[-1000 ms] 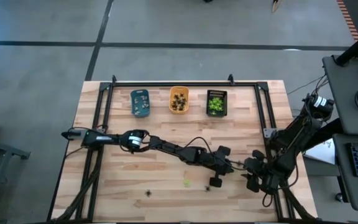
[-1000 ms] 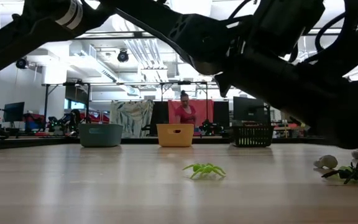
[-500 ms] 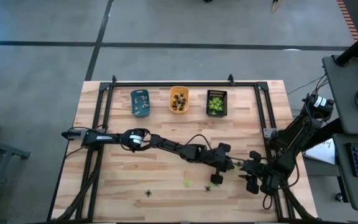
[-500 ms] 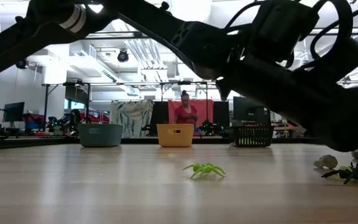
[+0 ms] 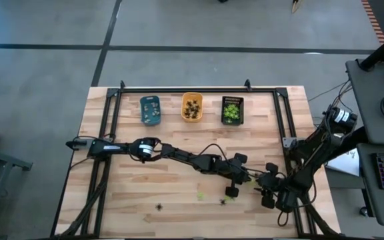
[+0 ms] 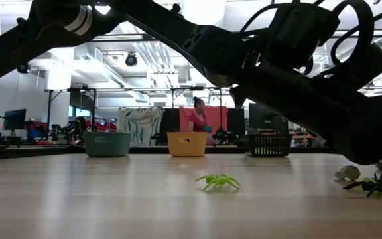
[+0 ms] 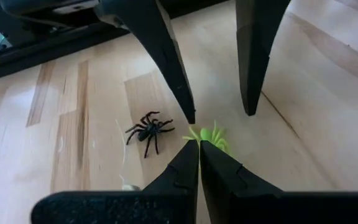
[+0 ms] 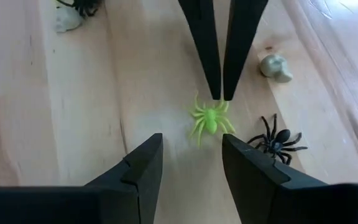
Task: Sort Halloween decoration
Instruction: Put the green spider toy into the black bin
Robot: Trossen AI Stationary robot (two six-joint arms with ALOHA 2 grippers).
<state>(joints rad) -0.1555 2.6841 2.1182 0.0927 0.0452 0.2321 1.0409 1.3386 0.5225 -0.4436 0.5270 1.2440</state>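
The left gripper [image 7: 198, 144] is closed with nothing between its tips, lower right of centre in the high view, its tips right at a yellow-green spider [image 8: 209, 119] lying flat on the table [image 5: 179, 140]. The right gripper [image 8: 191, 155] faces it from the other side, fingers parted and empty, with that spider just ahead of the gap. In the right wrist view the spider's body runs nearly straight up and down, legs splayed to both sides. A black spider [image 8: 277, 140] lies just beside it, body on a slant, and a pale whitish figure [image 8: 275, 67] sits near the closed tips. Another pale figure [image 8: 68, 22] lies at the upper left of that view, touching a dark one. In the low view a second yellow-green spider [image 6: 218, 180] sits at centre, its body lying across the frame. Along the table's far edge stand a blue tray [image 5: 150, 109] with a few small figures, an orange tray [image 5: 192, 107] with dark ones, and a black tray [image 5: 232, 110] with yellow-green ones.
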